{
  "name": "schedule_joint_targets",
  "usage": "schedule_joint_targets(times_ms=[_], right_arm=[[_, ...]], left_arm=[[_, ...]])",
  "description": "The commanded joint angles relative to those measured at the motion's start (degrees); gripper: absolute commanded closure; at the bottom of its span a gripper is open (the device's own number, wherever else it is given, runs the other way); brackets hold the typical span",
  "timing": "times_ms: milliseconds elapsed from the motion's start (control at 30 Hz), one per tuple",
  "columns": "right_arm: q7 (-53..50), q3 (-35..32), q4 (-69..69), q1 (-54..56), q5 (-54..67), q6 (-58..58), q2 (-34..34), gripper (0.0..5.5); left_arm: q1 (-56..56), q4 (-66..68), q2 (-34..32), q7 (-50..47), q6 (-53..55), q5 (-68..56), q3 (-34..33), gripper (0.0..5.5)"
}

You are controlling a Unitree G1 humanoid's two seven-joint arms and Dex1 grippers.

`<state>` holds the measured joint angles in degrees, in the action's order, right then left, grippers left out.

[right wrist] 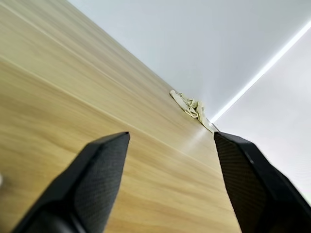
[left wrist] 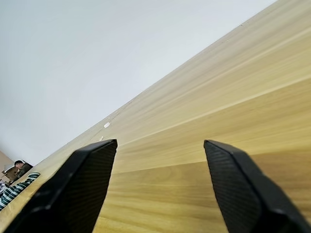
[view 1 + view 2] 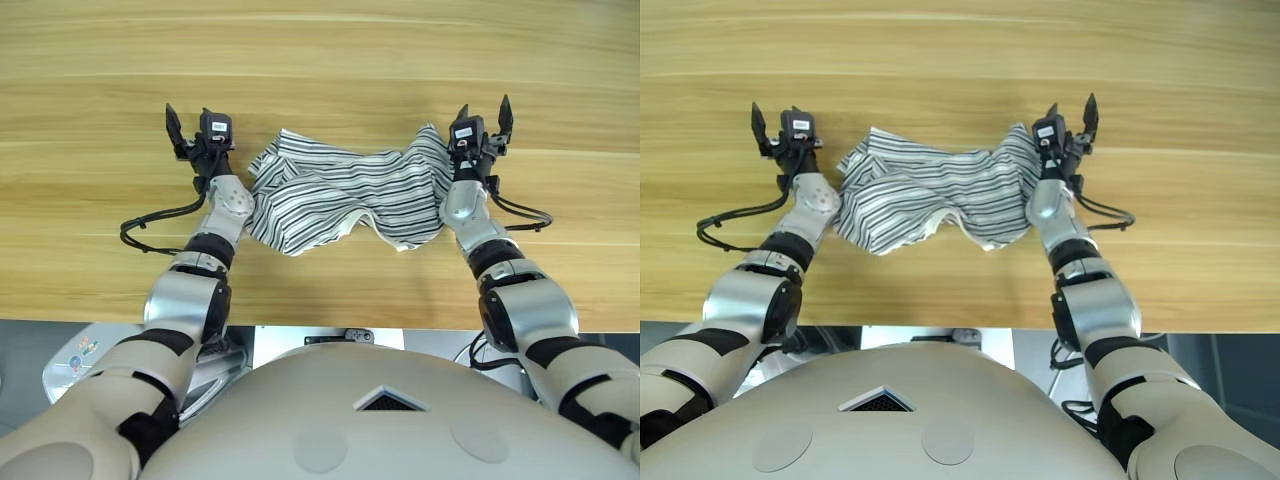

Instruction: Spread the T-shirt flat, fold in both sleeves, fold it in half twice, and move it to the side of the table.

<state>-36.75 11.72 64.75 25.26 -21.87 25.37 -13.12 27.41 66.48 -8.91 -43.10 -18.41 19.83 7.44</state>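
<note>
T-shirt (image 3: 345, 195) bunched on worktop (image 3: 320, 60) between my forearms, not yet flat; left fingers (image 2: 82, 189) spread wide, holding nothing, over bare wood beside shirt's far-left corner; right fingers (image 1: 97, 179) likewise at far-right corner. Risk: pinching several layers at once, so pull drags whole heap instead of spreading it; wrists snagging cloth.

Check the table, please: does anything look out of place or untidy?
Yes. The shirt lies crumpled on the table, bunched with folds, not flat. It sits between the left gripper and right gripper, both open and holding nothing. A small pale tangle lies at the far table edge; what it is cannot be told.
</note>
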Motion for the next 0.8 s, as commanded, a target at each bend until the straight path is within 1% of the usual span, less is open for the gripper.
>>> schedule_joint_targets(times_ms=[33, 267, 400, 600, 800], right_arm=[[1.63, 2.44, 12.83, -15.11, -2.35, -7.35, 5.29, 2.28], [1.57, 1.99, 12.87, -15.11, -2.0, -7.6, 5.38, 2.28], [-1.69, 0.5, 12.54, -18.35, -0.56, -6.61, 5.79, 2.28], [-4.39, 1.14, 11.91, -21.32, -1.65, -4.26, 6.32, 2.28], [-5.7, 1.58, 11.95, -22.16, -2.23, -3.82, 6.58, 2.28]], left_arm=[[-14.4, 11.18, 7.0, 1.43, 6.69, 1.84, 2.36, 2.16], [-13.71, 11.28, 6.99, 2.12, 6.96, 2.12, 2.61, 2.16], [-12.99, 11.24, 6.88, 3.68, 6.41, 3.98, 4.72, 2.16], [-15.95, 10.52, 5.88, 1.42, 4.36, 4.19, 5.54, 2.16], [-16.83, 10.27, 5.63, 1.09, 3.44, 4.06, 5.52, 2.16]])
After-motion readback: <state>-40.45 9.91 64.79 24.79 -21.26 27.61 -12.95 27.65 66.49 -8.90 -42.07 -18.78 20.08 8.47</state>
